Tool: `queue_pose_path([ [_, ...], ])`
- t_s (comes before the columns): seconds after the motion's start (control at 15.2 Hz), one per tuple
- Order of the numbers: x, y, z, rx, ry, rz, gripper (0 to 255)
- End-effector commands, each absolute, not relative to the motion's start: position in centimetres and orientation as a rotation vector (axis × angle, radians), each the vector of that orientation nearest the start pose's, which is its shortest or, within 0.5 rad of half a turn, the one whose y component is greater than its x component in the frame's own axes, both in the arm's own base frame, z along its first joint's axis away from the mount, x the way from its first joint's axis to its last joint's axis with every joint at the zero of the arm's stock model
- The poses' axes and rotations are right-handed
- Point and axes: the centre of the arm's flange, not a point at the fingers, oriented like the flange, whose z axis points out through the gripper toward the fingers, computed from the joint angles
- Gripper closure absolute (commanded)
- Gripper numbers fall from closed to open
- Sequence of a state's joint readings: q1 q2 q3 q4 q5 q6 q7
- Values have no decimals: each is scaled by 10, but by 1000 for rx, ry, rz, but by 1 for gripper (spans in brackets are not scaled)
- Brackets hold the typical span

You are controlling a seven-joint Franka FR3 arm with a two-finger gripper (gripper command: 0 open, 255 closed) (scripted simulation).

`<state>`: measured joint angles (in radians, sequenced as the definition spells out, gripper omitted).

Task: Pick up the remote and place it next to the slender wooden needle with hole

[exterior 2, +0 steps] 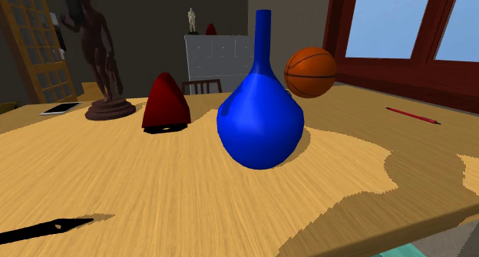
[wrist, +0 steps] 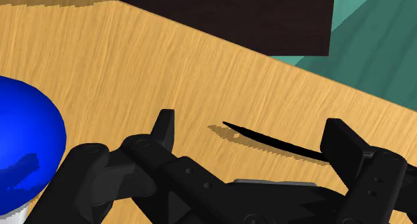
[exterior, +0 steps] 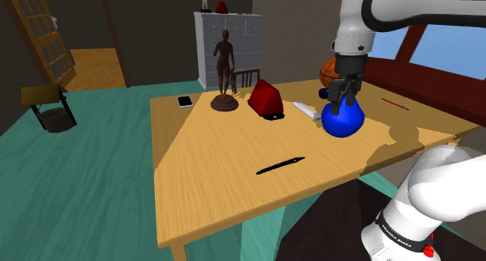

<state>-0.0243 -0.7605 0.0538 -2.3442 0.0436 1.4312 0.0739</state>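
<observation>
Light wood grain is seen across the table (exterior: 202,197), on which a black, slender needle (exterior: 280,165) is laid flat near the middle. The remote (exterior: 304,109) — pale and elongated — is found at about one o'clock from the needle in the shoulder view, well apart from it. It is set just beside a blue vase (exterior: 343,121), at the vase's ten o'clock. A dark red cone (exterior: 266,98) is placed near the remote at its nine o'clock, and a brown figurine (exterior: 225,65) is stood at the cone's nine o'clock. The gripper (exterior: 343,100) is hung at the vase's twelve o'clock in the shoulder view, where it overlaps the vase's neck; whether the neck is touched cannot be told. In the wrist view the fingers (wrist: 164,126) are spread wide with nothing clasped — the needle is seen on the table below, in line with the gap, and the vase's round body is seen outside one finger, apart from it. In the second exterior view an orange basketball (exterior 2: 311,72) is seen at the vase's one o'clock, and a red pencil (exterior 2: 413,115) is laid at its three o'clock, well apart.
</observation>
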Motion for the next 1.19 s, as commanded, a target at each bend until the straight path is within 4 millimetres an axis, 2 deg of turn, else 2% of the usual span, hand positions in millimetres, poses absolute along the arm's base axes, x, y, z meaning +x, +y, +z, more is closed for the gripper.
queue_pose_path([
  [0.0, 298, 19, 577, -3131, 93, 241, 0],
  [1.12, 413, -140, 483, -3143, 161, 135, 0],
])
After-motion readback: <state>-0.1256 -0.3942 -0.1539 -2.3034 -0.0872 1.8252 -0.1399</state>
